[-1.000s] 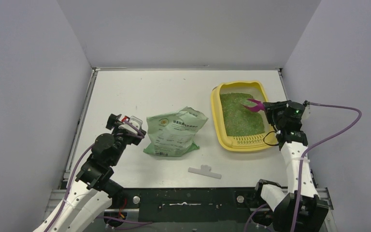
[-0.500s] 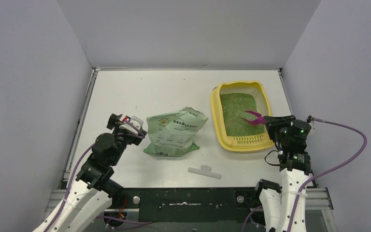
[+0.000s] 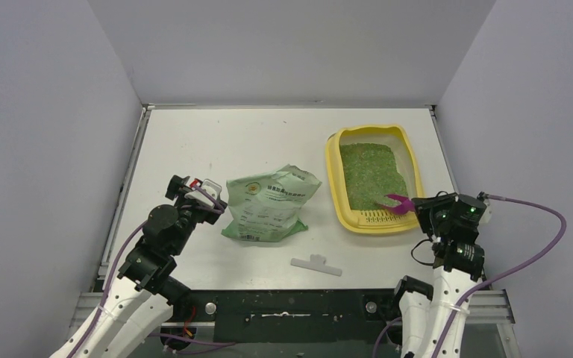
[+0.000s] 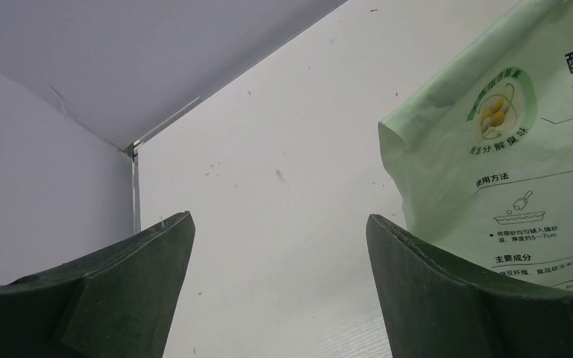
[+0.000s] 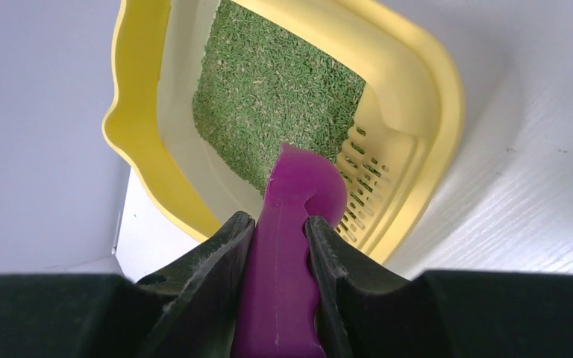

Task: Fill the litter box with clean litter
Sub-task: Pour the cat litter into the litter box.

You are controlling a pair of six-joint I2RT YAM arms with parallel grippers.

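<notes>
Litter box [image 3: 333, 175]: shallow yellow tray w/ wide rim + slotted grille [image 3: 379, 217] at the near end, on the right side of the table [image 3: 216, 142], close beside the green bag [image 3: 268, 203]; clean litter [image 3: 369, 173] = fine bright-green granules covering most of its floor. R gripper [image 3: 412, 206] is clamped on a magenta scoop [image 3: 397, 202] poking over the grille. L gripper [image 3: 198, 188] is wide open, holding nothing, beside the bag.

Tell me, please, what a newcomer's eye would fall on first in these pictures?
The yellow litter box at the far right of the table stands out, its floor covered with bright green litter. The right gripper is shut on a magenta scoop whose tip hangs over the box's slotted near end. A pale green printed bag lies mid-table, beside the open left gripper.
</notes>
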